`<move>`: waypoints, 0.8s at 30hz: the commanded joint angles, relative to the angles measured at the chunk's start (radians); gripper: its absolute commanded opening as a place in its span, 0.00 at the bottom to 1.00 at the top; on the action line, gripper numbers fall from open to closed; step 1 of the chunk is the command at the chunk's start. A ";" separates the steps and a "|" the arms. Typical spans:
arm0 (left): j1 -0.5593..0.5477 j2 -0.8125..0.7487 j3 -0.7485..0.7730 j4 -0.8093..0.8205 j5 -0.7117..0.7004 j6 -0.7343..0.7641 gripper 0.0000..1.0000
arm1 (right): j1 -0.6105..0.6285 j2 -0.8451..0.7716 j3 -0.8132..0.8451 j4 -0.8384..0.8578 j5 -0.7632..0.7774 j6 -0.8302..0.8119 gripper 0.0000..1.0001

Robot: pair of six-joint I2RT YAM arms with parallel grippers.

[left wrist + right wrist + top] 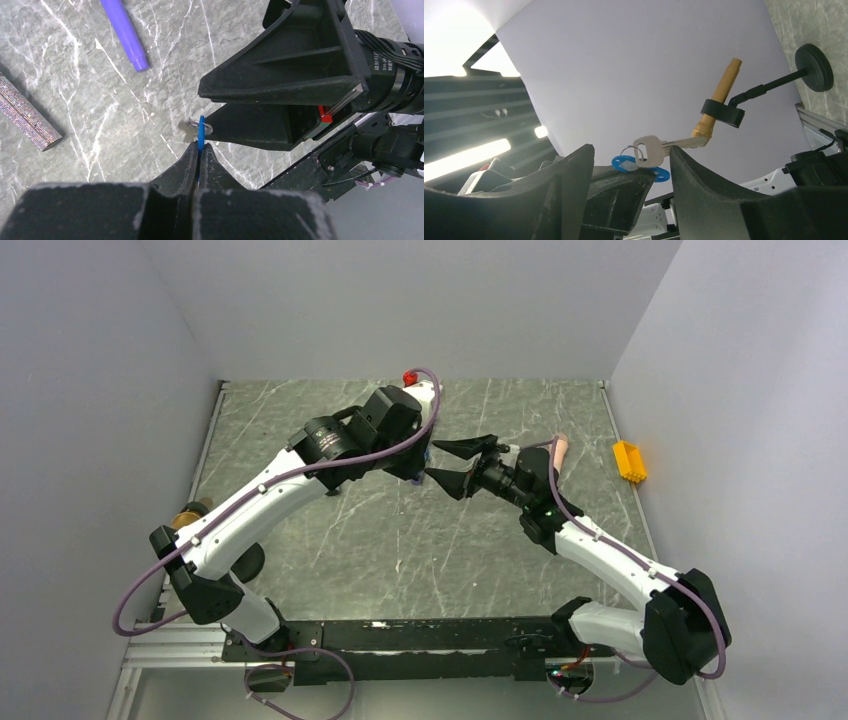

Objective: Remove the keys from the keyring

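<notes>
Left fingers (182, 165) pinch keyring (201, 132), between open right fingers (704, 190).

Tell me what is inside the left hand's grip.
The left hand is shut on the blue key tag, edge-on. Its ring and a grey key poke out. The fingers hide the tag's rest.

There's the purple wand (125, 35) lying on the marbled bench (100, 105), ahead and left of the left end effector (197, 147); glittery cylinder (27, 120) further left, nearer in, well apart from it.
</notes>
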 commanded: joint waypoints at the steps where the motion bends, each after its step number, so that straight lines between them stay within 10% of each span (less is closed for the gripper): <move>1: 0.003 -0.033 0.005 0.037 -0.006 -0.013 0.00 | 0.016 0.026 0.046 0.107 -0.004 0.220 0.60; 24: 0.002 -0.050 0.043 0.029 -0.052 0.020 0.00 | 0.033 0.027 0.008 0.124 -0.014 0.248 0.85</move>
